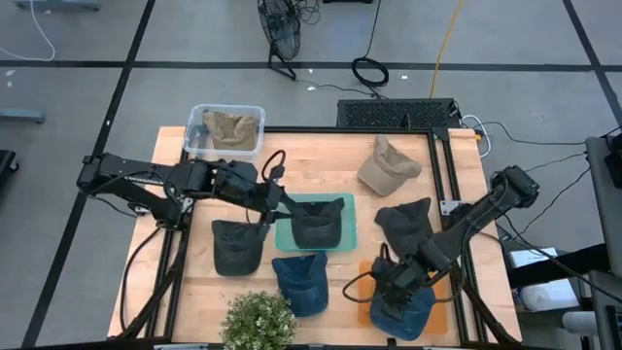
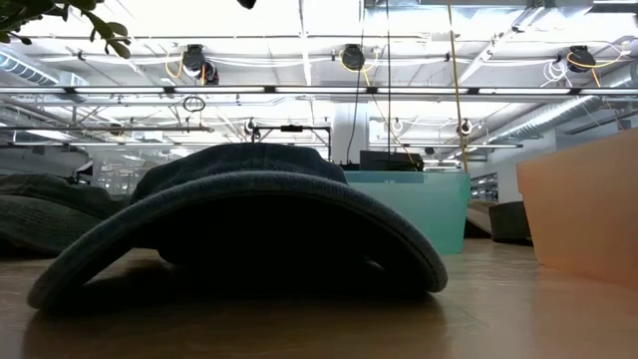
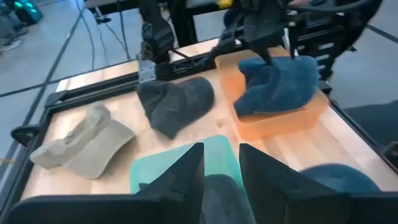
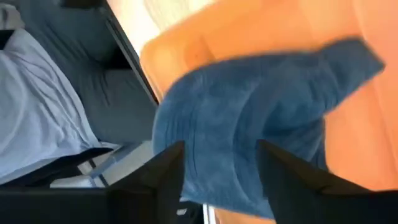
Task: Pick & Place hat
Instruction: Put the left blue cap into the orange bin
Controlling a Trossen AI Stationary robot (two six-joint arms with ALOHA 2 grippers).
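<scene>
My left gripper is open at the left edge of the green tray. Its fingers are over the left side of the dark grey hat lying in that tray. My right gripper is open, its fingers spread close over the blue hat. That blue hat lies in the orange tray at the table's near right. In the high view the left gripper is beside the dark hat, and the right gripper is over the blue hat. My left gripper is over the dark grey hat's left side; whether the fingers touch it I cannot tell. My right gripper hangs over the blue hat with spread fingers; whether they touch it I cannot tell.
Loose on the table lie a dark grey hat, a blue hat, another dark grey hat and a beige cap. A clear bin at the far left holds a beige hat. A potted plant stands at the near edge.
</scene>
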